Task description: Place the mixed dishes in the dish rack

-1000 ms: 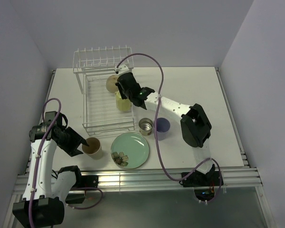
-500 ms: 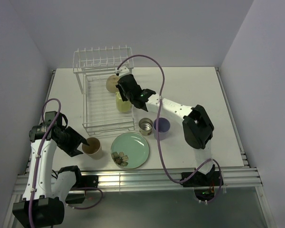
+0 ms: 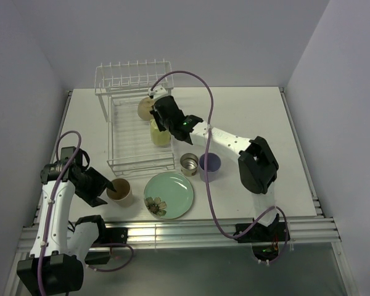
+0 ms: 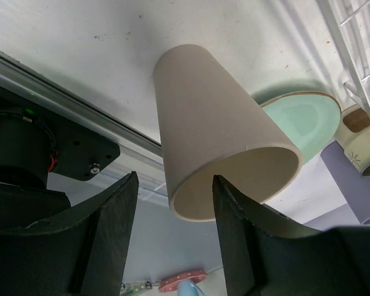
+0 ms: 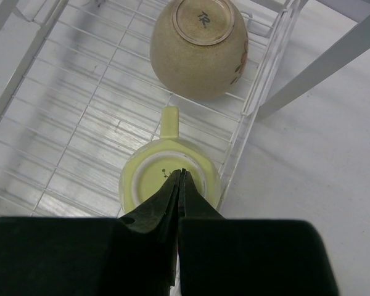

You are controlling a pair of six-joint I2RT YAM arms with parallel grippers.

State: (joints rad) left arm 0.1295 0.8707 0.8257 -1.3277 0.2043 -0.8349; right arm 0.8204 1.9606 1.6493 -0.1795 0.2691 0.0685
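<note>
The white wire dish rack (image 3: pixel 132 132) stands at the back left. In it, upside down, are the cream bowl (image 3: pixel 145 108) (image 5: pixel 198 48) and the yellow-green mug (image 3: pixel 161 134) (image 5: pixel 145 182). My right gripper (image 3: pixel 158 122) (image 5: pixel 180 172) is shut and empty, its tips over the mug's base. The tan cup (image 3: pixel 119 191) (image 4: pixel 216 142) stands upright on the table. My left gripper (image 3: pixel 113 184) (image 4: pixel 174 179) is open, its fingers either side of the cup's near wall at the rim. The metal cup (image 3: pixel 189 164), lavender cup (image 3: pixel 210 164) and mint-green plate (image 3: pixel 169 194) stand on the table.
The plate (image 4: pixel 302 120), metal cup (image 4: pixel 369 148) and lavender cup (image 4: pixel 351 185) sit close to the right of the tan cup. The rack's raised prongs (image 3: pixel 134 75) are at the far end. The table's front rail (image 3: pixel 172 231) runs just in front of the tan cup.
My right gripper has moved a little toward the back left over the mug. My left arm has shifted slightly; its gripper stays at the tan cup.
</note>
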